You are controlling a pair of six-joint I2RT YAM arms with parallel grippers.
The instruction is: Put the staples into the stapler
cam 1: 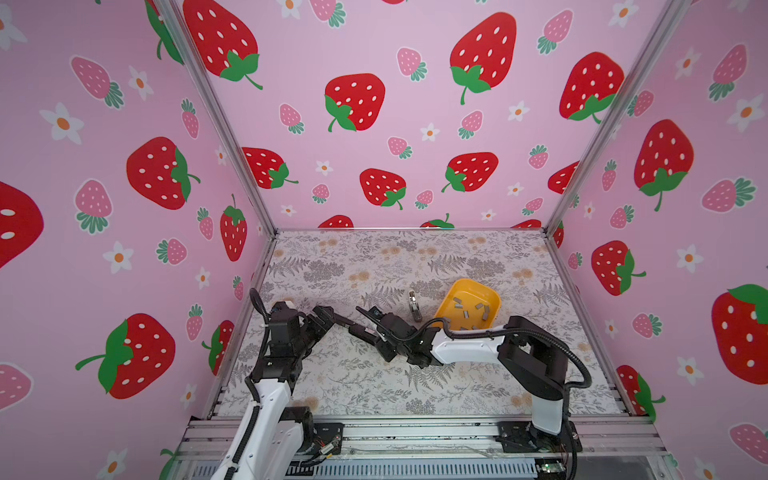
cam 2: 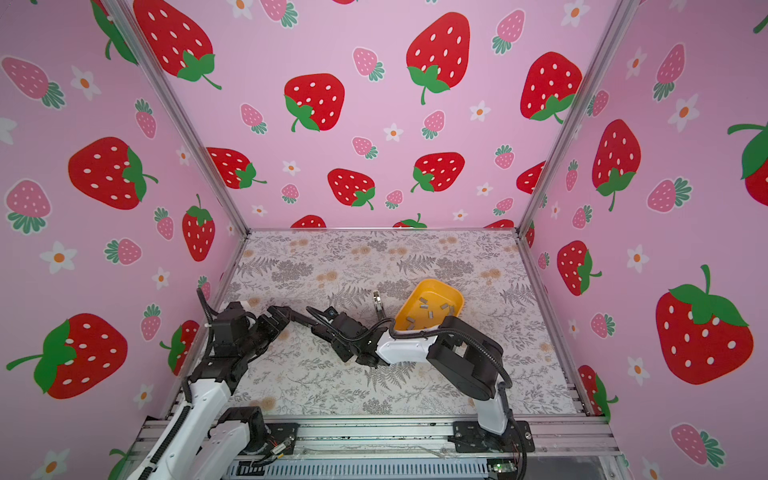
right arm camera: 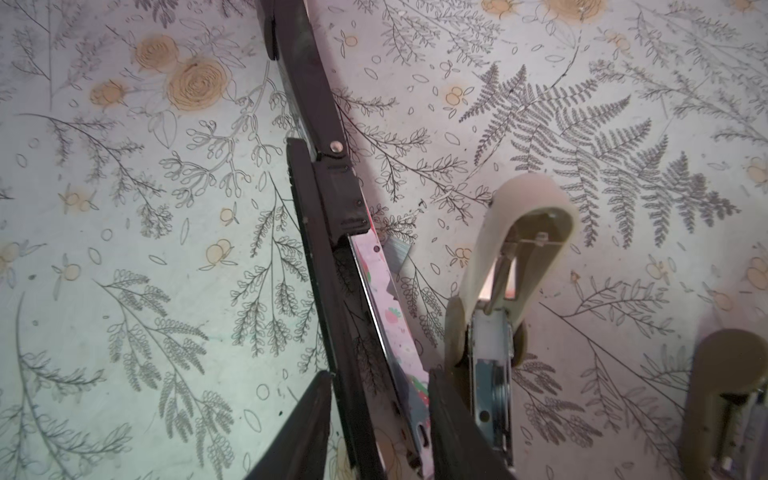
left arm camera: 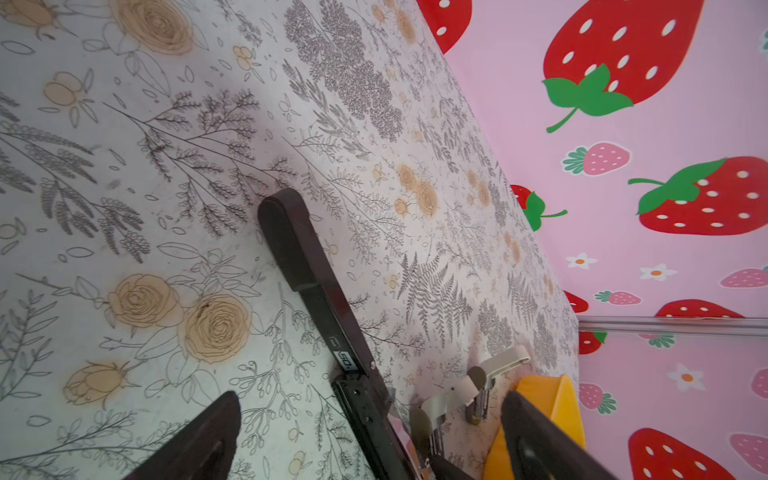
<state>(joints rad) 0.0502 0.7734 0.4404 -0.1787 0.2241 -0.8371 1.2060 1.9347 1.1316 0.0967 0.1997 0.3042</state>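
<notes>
STAPLE LOADING, MID-STEP: The black stapler [right arm camera: 328,187] lies open near the middle of the bench [cam 1: 374,257], with its shiny magazine rail bared between your two hands. Your right hand [right arm camera: 380,374] hangs over the rail's end, fingers partly spread astride it and pinching nothing that shows. Whether they brush the metal is unclear. Your left hand [left arm camera: 372,395] is spread wide and empty, pointing along the stapler's lid arm.

Most of the staples [cam 1: 466,313] lie scattered in the yellow tray [cam 1: 465,282] on the right of the bench. One grey strip [right arm camera: 397,252] appears to lie on the bench just beside the rail, not in it.

By the look of it, you are at the seating step and that strip has missed the channel. The next move likely calls for a fine pinch on its long sides, then lining it up with the rail and lowering it in. Your left hand could steady the lid arm meanwhile.

Room is tight: the two hands' tips are near each other, and a beige staple remover [right arm camera: 511,249] stands just beside your right hand, with the tray beyond it. The far half of the bench is open, and the bench edges are well away from the stapler.
</notes>
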